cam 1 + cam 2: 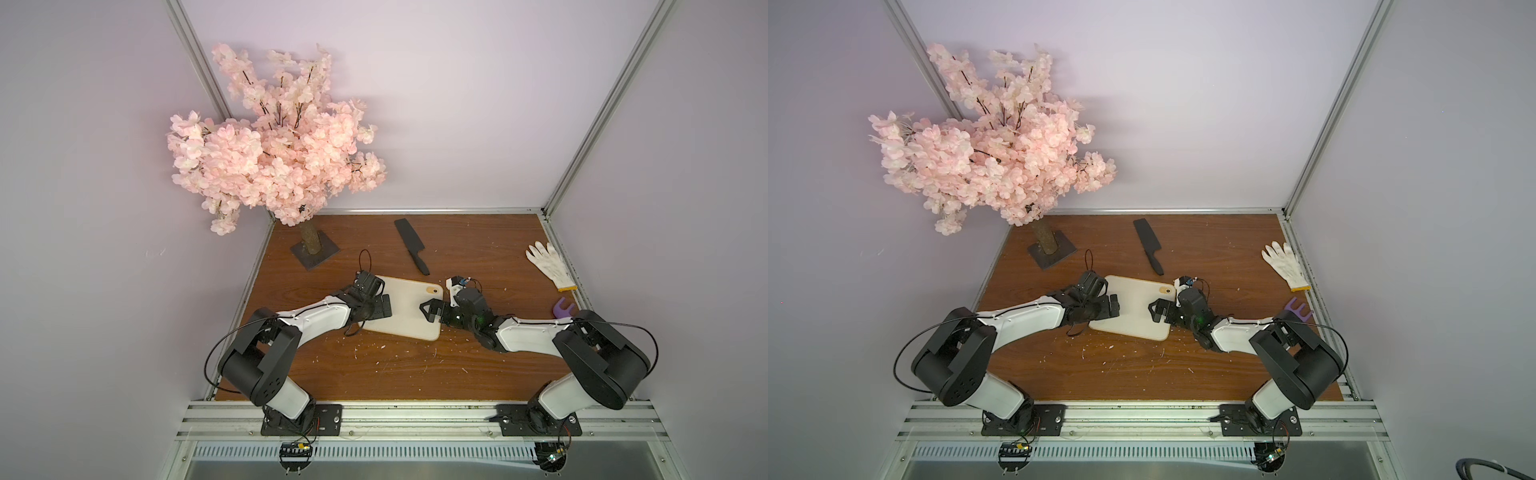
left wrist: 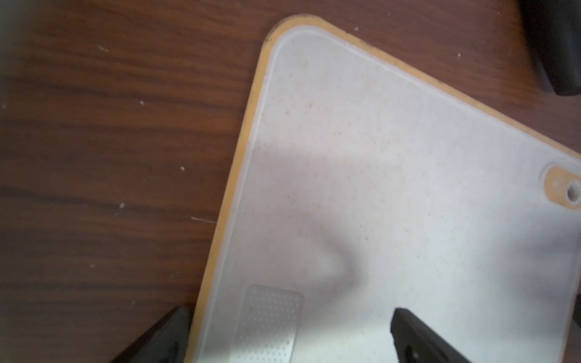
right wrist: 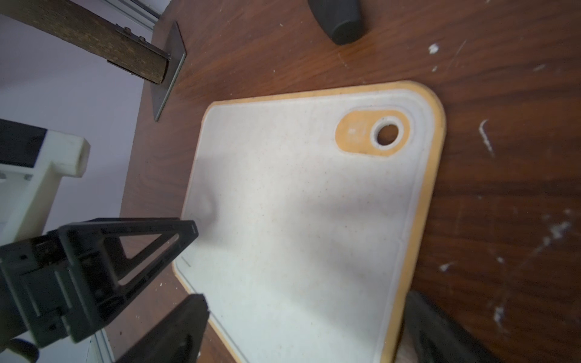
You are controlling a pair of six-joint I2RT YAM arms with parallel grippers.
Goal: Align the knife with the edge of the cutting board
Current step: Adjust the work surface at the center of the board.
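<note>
Blossom tree (image 1: 270, 158), white glove (image 1: 548, 266), purple rake (image 1: 563, 309) — on wooden table (image 1: 415, 374).

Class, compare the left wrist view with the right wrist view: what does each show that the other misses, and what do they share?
Only the left wrist view shows the perforated grey patch on the cutting board. Only the right wrist view shows the tree trunk and its base plate. Both show the cutting board, its orange-ringed hole, the knife's handle end and the wooden table.
</note>
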